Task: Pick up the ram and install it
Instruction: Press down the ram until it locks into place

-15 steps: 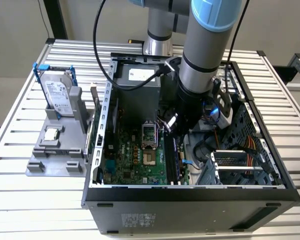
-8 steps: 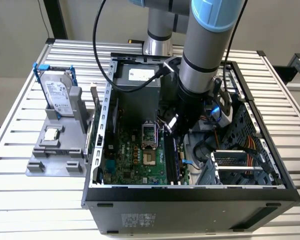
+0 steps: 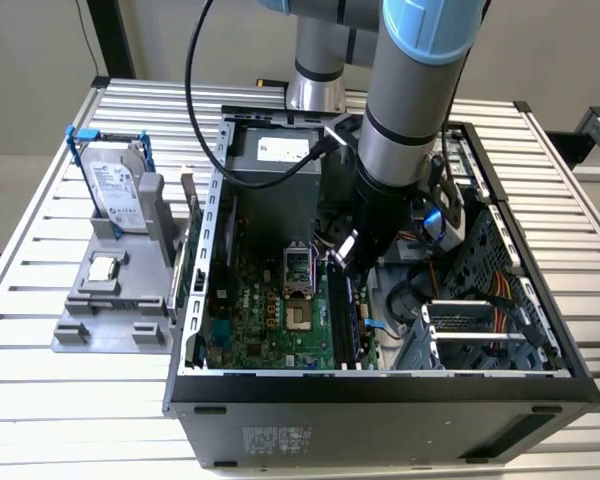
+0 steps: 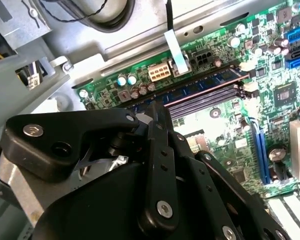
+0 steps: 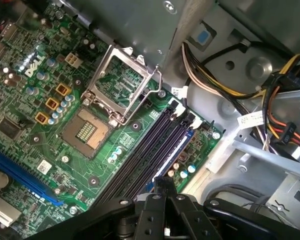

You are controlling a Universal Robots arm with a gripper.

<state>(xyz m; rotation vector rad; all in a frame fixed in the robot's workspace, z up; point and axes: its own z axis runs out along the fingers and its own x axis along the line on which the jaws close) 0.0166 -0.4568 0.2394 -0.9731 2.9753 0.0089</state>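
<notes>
The ram [image 5: 174,150] is a thin dark bluish stick standing in the outermost of the long black slots on the green motherboard [image 3: 260,310]. In the second wrist view the ram [image 4: 205,82] runs along the slot row beside the board's edge. My gripper [image 3: 342,262] reaches down into the open computer case, over the slots. In both wrist views its black fingers come together on the stick partway along its length: gripper [image 5: 161,182], gripper [image 4: 155,107]. The part of the stick under the fingers is hidden.
The processor socket [image 5: 87,131] lies open beside the slots. Bundled cables [image 5: 270,100] and metal case walls crowd the other side. On the exterior view's left, a grey holder [image 3: 80,330] carries a silver hard drive [image 3: 115,185] and a small square chip [image 3: 103,268].
</notes>
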